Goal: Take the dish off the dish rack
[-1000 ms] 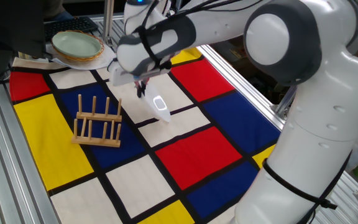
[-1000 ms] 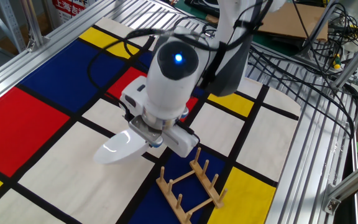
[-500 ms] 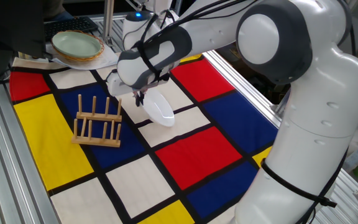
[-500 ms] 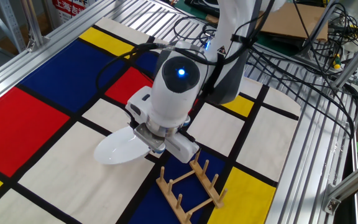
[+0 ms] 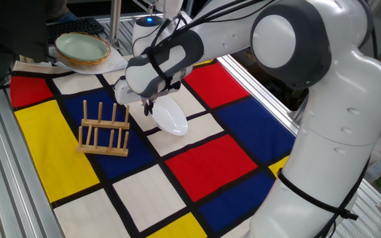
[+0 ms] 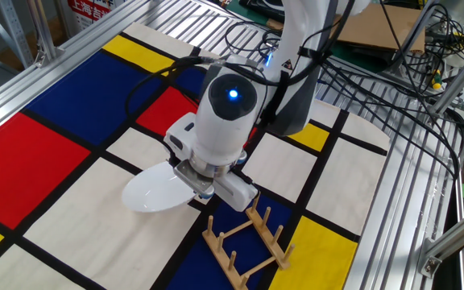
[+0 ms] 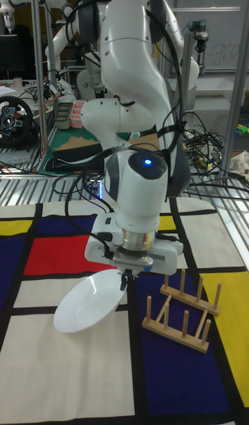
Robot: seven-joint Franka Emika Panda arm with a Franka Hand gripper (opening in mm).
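The dish is a glossy white oval plate, off the rack and held low over a white square of the cloth, lying almost flat. My gripper points down and is shut on the plate's rim at the edge nearest the rack. From the other side, the dish sticks out to the left of the gripper. The dish rack is light wood with upright pegs and stands empty just beside the gripper. In the tall view the dish lies left of the rack.
A pale green bowl in a wicker tray sits at the far corner of the table. The checked cloth covers the tabletop. Aluminium rails frame the edges, and cables lie behind the arm.
The dish has tipped from steeply tilted to nearly flat and has come down toward the cloth. The gripper has sunk slightly with it. The rack has not moved.
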